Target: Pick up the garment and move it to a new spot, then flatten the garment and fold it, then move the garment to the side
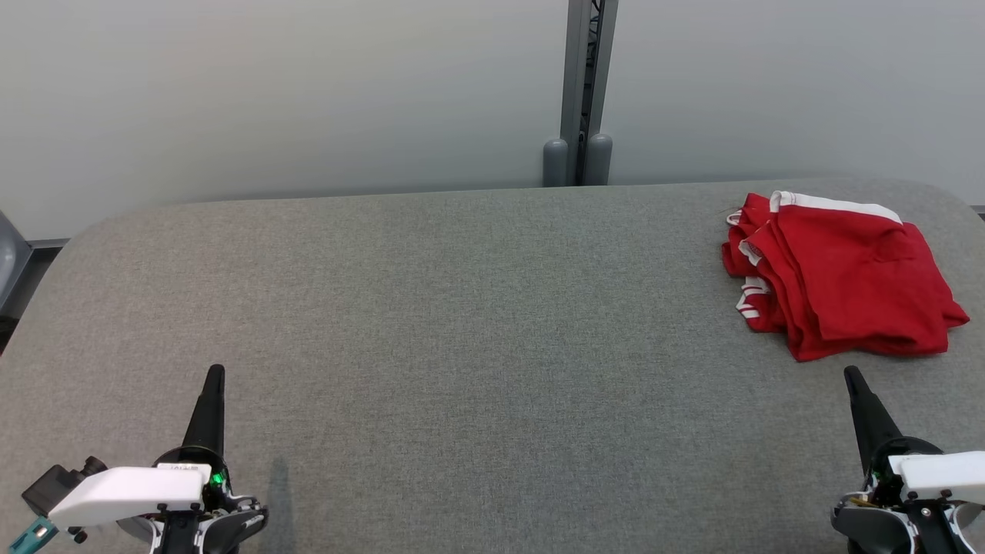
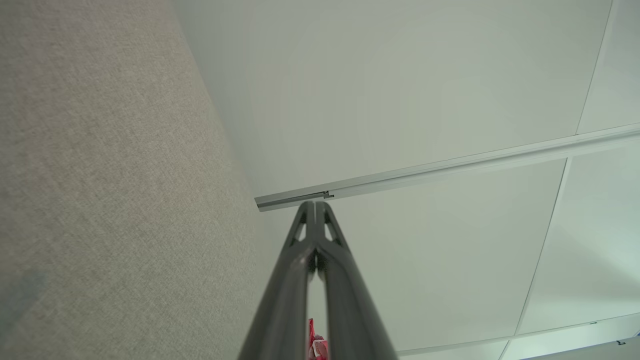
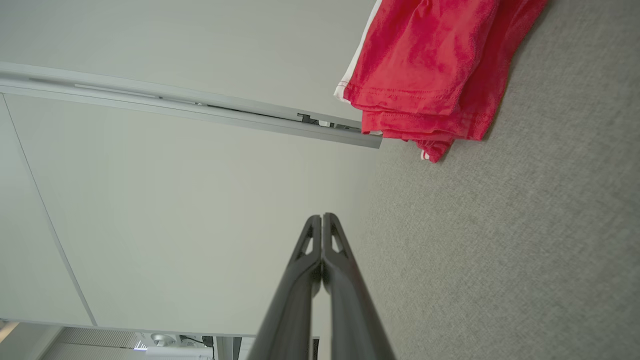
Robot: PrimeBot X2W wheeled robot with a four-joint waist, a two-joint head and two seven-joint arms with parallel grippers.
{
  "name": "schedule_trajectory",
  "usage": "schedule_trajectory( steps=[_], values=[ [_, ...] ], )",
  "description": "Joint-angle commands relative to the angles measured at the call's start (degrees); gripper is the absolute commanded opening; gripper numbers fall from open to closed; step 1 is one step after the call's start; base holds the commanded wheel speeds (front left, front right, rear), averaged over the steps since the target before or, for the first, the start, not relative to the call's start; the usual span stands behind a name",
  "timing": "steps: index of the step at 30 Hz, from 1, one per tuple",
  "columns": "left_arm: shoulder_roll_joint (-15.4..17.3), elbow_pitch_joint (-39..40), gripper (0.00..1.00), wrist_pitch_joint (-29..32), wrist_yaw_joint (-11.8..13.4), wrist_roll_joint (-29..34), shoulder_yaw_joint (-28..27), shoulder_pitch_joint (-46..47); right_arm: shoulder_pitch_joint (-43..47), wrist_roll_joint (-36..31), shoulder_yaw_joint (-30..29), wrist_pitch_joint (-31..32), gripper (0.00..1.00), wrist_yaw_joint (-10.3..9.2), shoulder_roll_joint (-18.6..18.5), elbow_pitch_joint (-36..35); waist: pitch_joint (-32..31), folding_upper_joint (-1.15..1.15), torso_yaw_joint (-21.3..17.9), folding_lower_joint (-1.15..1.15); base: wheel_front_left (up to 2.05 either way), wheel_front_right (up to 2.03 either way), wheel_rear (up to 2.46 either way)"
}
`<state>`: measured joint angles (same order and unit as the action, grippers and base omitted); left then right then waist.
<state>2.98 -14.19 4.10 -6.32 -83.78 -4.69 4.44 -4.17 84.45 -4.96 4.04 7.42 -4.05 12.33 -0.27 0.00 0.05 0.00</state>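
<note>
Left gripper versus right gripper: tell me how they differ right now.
The left gripper has bare table ahead of it; the right gripper has the red garment just beyond its tip, not touching. The left gripper's tip leans toward the right, the right gripper's toward the left. Both are shut and hold nothing.

Red garment point(image 1: 843, 281) with white trim; grey fabric table point(image 1: 462, 323).
</note>
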Motion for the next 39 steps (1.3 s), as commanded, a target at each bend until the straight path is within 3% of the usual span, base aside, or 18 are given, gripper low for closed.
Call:
schedule_trajectory(
  steps=[1,23,39],
  values=[
    [0.2,0.3,0.00,0.4,-0.5,-1.0,-0.4,1.4,-0.8,1.1,-0.3,0.4,0.00,0.11,-0.1,0.2,0.0,0.00,0.0,0.00,0.00,0.00,0.00],
    [-0.1,0.2,0.00,2.6,-1.4,-8.7,-2.1,2.3,-2.4,8.6,-1.2,2.2,0.00,0.12,0.8,1.8,0.4,0.00,-0.1,0.00,0.00,0.00,0.00],
    [-0.1,0.2,0.00,2.6,-1.3,-8.7,-2.1,2.2,-2.3,8.3,-1.2,2.3,0.00,0.12,0.8,1.8,0.5,0.00,-0.1,0.00,0.00,0.00,0.00]
  ],
)
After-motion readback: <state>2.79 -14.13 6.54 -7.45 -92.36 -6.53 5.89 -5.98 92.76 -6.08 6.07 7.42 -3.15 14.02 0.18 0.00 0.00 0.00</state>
